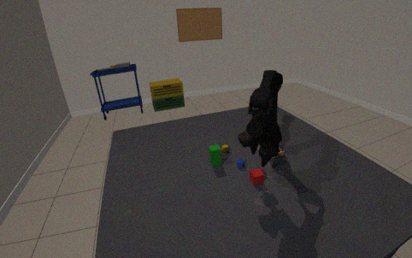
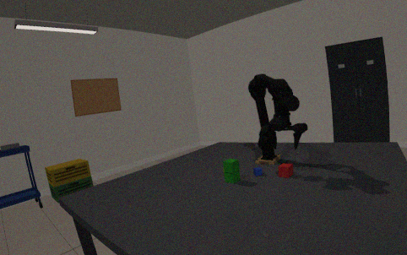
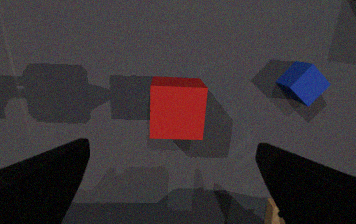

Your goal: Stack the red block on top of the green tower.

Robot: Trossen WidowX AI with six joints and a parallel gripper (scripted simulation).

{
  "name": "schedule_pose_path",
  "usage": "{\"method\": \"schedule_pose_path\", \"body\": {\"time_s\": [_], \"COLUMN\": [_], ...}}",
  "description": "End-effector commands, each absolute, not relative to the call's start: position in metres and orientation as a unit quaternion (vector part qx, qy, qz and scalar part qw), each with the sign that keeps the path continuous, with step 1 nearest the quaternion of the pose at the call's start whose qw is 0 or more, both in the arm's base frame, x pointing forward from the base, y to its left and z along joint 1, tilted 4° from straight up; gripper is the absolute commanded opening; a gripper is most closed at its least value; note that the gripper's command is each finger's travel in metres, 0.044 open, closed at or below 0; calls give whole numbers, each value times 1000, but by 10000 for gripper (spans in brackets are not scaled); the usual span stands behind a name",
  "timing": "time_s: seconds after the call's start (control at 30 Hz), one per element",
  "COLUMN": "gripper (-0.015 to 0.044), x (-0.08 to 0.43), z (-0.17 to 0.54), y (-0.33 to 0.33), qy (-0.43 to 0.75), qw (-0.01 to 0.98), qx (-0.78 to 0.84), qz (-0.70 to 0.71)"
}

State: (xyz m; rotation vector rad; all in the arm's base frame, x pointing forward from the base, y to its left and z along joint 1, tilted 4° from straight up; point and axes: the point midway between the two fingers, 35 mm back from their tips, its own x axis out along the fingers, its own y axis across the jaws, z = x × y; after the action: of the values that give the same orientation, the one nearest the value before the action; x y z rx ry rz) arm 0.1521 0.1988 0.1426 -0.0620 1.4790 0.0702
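Note:
The red block (image 1: 256, 176) (image 2: 285, 170) (image 3: 177, 112) lies flat on the dark table, in front of the arm. The green tower (image 1: 215, 155) (image 2: 231, 171) stands upright on the table, left of the red block in the top and exterior views; a seam across it shows in the exterior view. It is outside the wrist view. My gripper (image 1: 259, 158) (image 2: 296, 146) (image 3: 175, 149) is open and empty, pointing down above the table near the red block. In the wrist view the block shows between and slightly beyond the two fingertips, touching neither.
A small blue block (image 1: 240, 163) (image 2: 257, 171) (image 3: 303, 83) lies between the red block and the green tower. A small yellow object (image 1: 225, 149) lies just behind the tower in the top view. The arm's wooden base (image 2: 263, 160) is behind the blocks. The arm casts shadows on the table.

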Motion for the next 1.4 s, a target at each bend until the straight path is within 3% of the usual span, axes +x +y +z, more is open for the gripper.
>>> {"method": "schedule_pose_path", "body": {"time_s": [0.0,0.2,1.37], "gripper": [440,440,440], "x": [153,154,157], "z": [126,91,41], "y": [196,194,194], "qy": [676,676,676], "qw": [736,736,736], "qx": [-35,-35,-35], "qz": [28,28,28]}}
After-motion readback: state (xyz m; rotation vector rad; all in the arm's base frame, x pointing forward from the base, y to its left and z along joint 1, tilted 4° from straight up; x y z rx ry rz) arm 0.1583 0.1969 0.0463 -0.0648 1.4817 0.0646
